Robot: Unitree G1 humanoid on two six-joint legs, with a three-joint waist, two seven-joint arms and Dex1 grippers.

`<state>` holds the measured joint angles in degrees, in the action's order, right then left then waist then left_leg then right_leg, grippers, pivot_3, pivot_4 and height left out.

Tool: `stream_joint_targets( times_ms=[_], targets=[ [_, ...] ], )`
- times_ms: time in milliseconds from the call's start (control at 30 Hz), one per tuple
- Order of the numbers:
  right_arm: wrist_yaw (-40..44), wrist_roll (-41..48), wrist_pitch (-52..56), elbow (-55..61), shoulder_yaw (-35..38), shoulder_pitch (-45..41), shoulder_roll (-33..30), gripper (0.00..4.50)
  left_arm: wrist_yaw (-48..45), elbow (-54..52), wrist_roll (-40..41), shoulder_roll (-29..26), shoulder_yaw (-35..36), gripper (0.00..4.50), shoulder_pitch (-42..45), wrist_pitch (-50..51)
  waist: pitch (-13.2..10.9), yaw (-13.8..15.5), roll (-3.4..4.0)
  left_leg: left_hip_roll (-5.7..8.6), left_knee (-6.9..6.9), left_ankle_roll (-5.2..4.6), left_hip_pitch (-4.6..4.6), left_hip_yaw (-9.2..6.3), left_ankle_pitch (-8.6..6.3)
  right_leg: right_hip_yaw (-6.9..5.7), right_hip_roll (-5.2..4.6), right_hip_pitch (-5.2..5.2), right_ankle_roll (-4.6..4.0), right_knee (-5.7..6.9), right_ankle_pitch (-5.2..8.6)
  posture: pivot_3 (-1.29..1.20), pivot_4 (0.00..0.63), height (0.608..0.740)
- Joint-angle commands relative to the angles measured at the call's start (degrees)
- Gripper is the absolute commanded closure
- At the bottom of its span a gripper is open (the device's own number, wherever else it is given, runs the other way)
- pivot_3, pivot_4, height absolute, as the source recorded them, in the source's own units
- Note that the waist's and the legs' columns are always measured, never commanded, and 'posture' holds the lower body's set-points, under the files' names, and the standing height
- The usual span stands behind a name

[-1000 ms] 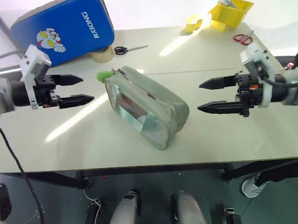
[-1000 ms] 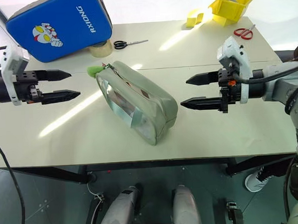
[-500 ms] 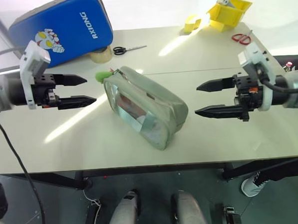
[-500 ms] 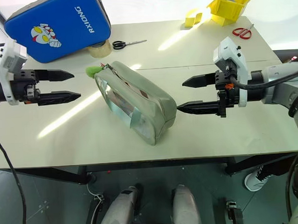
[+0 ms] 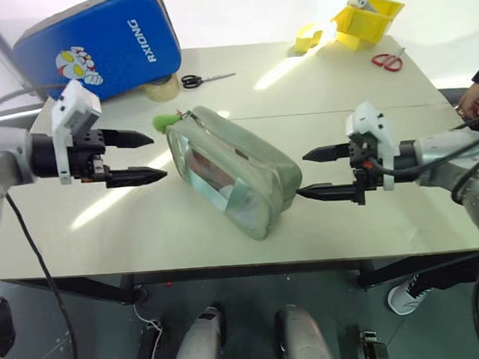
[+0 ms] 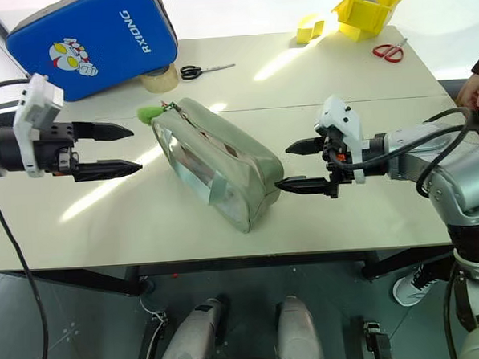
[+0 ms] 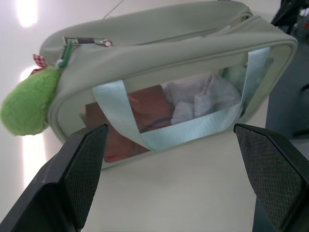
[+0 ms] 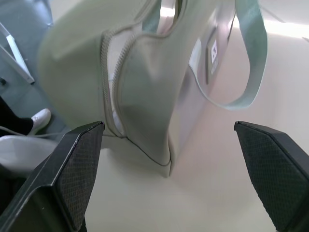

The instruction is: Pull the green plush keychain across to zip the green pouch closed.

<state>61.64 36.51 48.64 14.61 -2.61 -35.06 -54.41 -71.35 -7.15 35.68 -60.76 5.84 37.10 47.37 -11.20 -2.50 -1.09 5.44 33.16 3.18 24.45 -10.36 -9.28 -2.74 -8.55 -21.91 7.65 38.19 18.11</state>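
The pouch (image 5: 233, 170) lies on the worktop (image 5: 402, 211) between the two claws, set diagonally, with its clear window panel facing the near edge. The keychain (image 5: 168, 120) hangs at the pouch's far-left end, attached to the zipper pull and resting just above the worktop.

The left claw (image 5: 146, 157) is released, fingers spread, and points at the pouch's left end. It is near the pouch but apart from it; the keychain lies just beyond its upper fingertip. The right claw (image 5: 305, 175) is also released. Its lower fingertip is just beside the pouch's right end; contact cannot be determined.

In the left wrist view, the window shows reddish items (image 7: 140, 108) and white folded items (image 7: 203, 96) inside the pouch, and a pale strap (image 7: 145, 130) loops across the panel.

A yellow bin (image 5: 367, 16) at the far-right corner holds a small object that cannot be identified.
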Motion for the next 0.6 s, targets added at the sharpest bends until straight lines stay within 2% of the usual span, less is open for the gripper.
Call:
stream_joint_targets(
  times_ms=[33,267,367,500,600],
  targets=[
    [1.07,-1.21,-2.47,-1.45,-0.39,-2.66,1.78,0.81,0.06,-1.86,0.76,-0.83,1.31,0.00,-0.39,0.01,0.00,-0.13,0.00,0.00,0.00,0.00,0.00,0.02,0.00,0.01,0.01,-0.01,0.01,0.00,-0.01,0.00,0.150,0.740],
    [4.32,-6.24,-7.53,-7.58,-3.76,-6.18,3.65,4.39,0.32,-3.19,1.74,-2.36,2.86,0.00,-2.14,0.87,0.00,-0.07,0.00,-0.06,0.03,0.00,-0.01,0.09,0.00,0.13,0.08,-0.05,0.03,0.03,-0.07,0.00,0.150,0.740],
    [3.82,-13.68,-15.63,-16.67,-6.61,-11.44,6.12,4.46,0.74,-3.16,1.82,-2.74,3.12,0.00,-2.57,0.75,0.00,-0.31,0.00,-0.08,0.05,0.00,-0.05,0.22,0.00,0.31,0.23,-0.08,0.02,0.03,-0.14,0.00,0.150,0.740],
    [0.63,-27.89,-37.00,-37.19,-11.27,-22.76,9.83,4.46,1.02,-2.95,1.80,-2.78,2.95,0.00,-2.27,0.68,-0.02,-0.70,0.02,-0.35,0.06,0.02,-0.05,0.57,0.01,0.83,0.70,-0.37,-0.12,0.00,-0.46,0.00,0.150,0.740],
    [2.64,-30.52,-43.74,-47.56,-11.93,-28.26,13.12,4.46,1.61,-2.79,1.81,-2.40,2.84,0.00,-2.06,0.84,-0.01,-0.92,0.02,-0.44,-0.01,0.07,-0.02,0.61,0.05,0.96,0.81,-0.50,-0.15,0.00,-0.54,0.00,0.150,0.740]
  ],
)
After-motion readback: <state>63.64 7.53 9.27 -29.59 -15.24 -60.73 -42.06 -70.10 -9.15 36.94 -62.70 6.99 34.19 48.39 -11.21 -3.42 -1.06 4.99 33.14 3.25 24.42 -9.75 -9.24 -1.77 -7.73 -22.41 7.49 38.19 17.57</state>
